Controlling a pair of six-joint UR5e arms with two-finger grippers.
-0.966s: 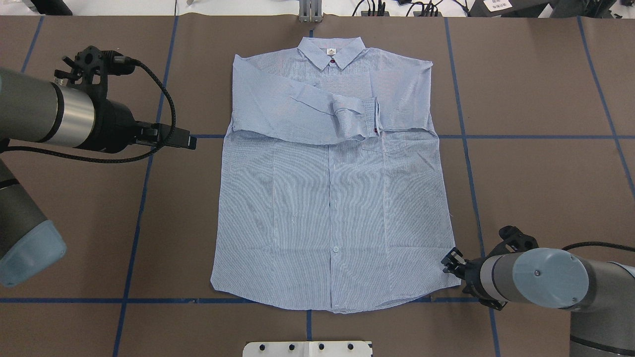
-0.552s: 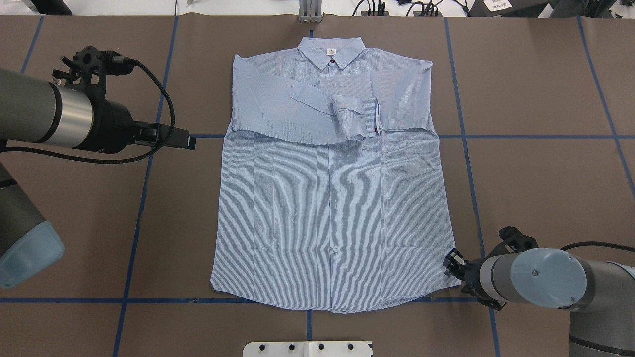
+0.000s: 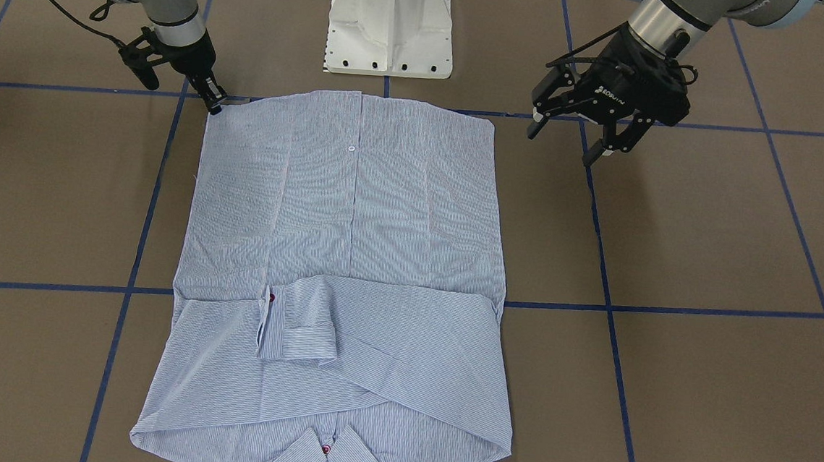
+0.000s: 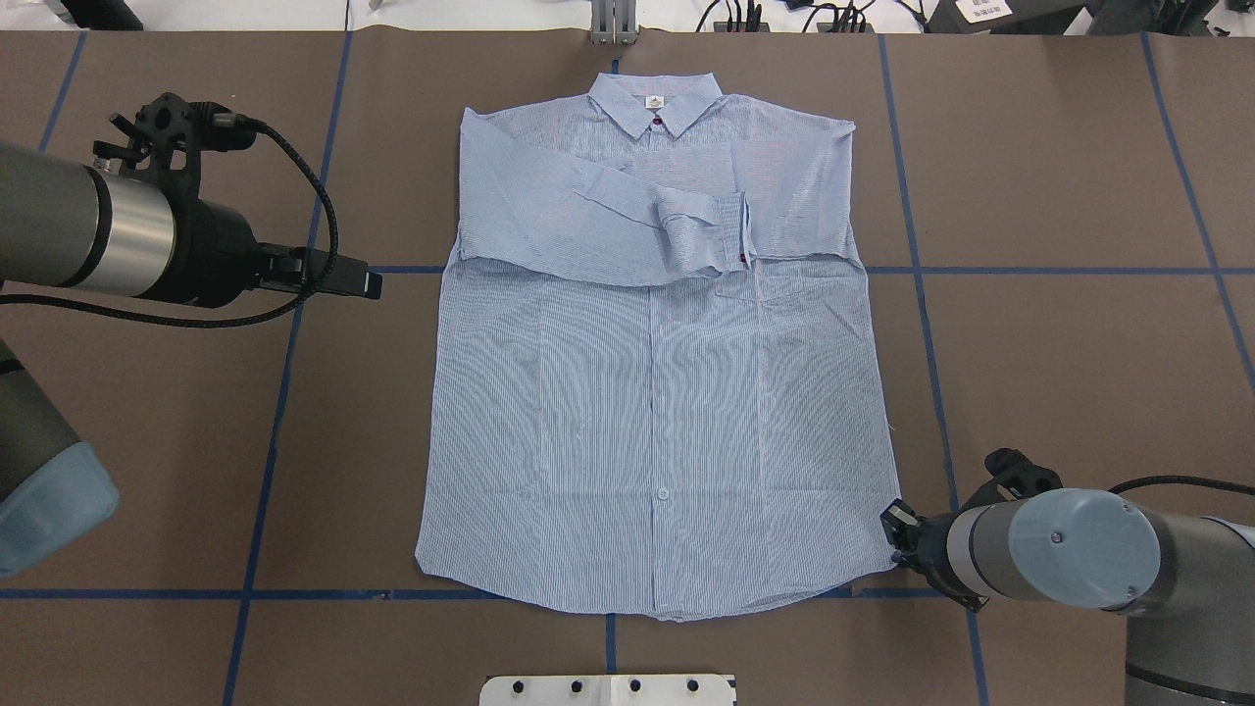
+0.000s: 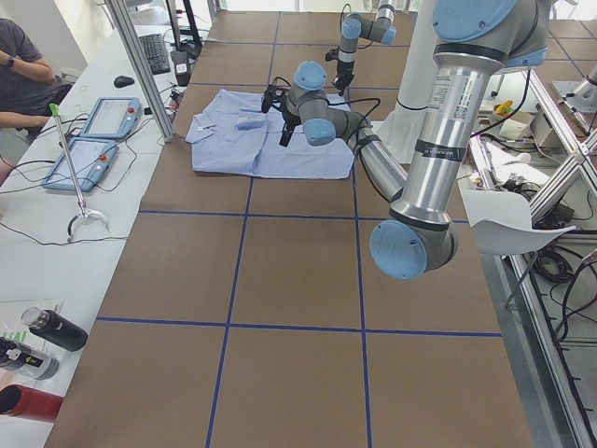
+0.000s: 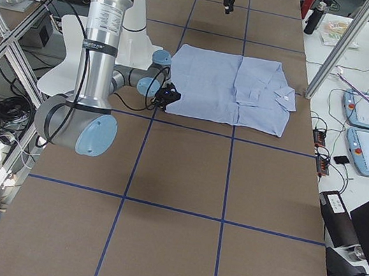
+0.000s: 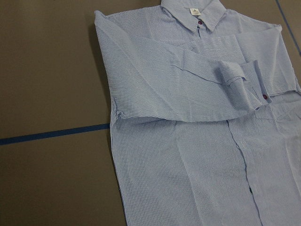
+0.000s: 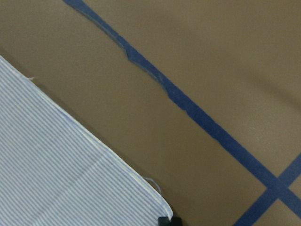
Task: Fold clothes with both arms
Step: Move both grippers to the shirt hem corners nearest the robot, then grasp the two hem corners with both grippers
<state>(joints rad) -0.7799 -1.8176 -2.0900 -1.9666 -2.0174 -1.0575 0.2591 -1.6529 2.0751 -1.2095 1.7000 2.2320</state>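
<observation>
Since 1 s ago, overhead cam: right end effector [image 4: 892, 536] has stayed at the hem corner of the shirt [image 4: 657, 412]. The left end effector [image 4: 370, 284] has backed off a touch, away from the cloth. Shirt hasn't shifted: it lies flat on the bench [image 4: 1079, 324], hem nearest the white pedestal [image 4: 608, 689], collar [image 4: 686, 103] farthest from it, sleeves [image 4: 588, 211] folded across the chest.

Handling, imo: thin, light, limp cotton w/ no stiffness, so it'll sag and drag wherever you don't hold it. Take it at the 2 hem corners, pinch low and flat, and lift both evenly, else the sleeves slide off.

Front cam: right one is tip-down, touching the hem corner on the robot's right of the pedestal. Left one has fingers [image 3: 534, 122] spread wide, holding nothing, well apart from the other hem corner.

Left-side cam: left end effector hangs above the bench, off the shirt's edge, not touching.

Right-side cam: right end effector sits low at the hem corner closest to the pedestal.

Left wrist cam: you look down on collar, sleeves and the red cuff button [image 7: 265, 97]. No finger in shot, so it's up and clear of the cloth.

Right wrist cam: one black fingertip [image 8: 168, 220] sits at the very corner of the hem, w/ a blue tape line [image 8: 197, 115] beyond. Can't tell whether this end effector is pressed together or has cloth btw its fingers.
</observation>
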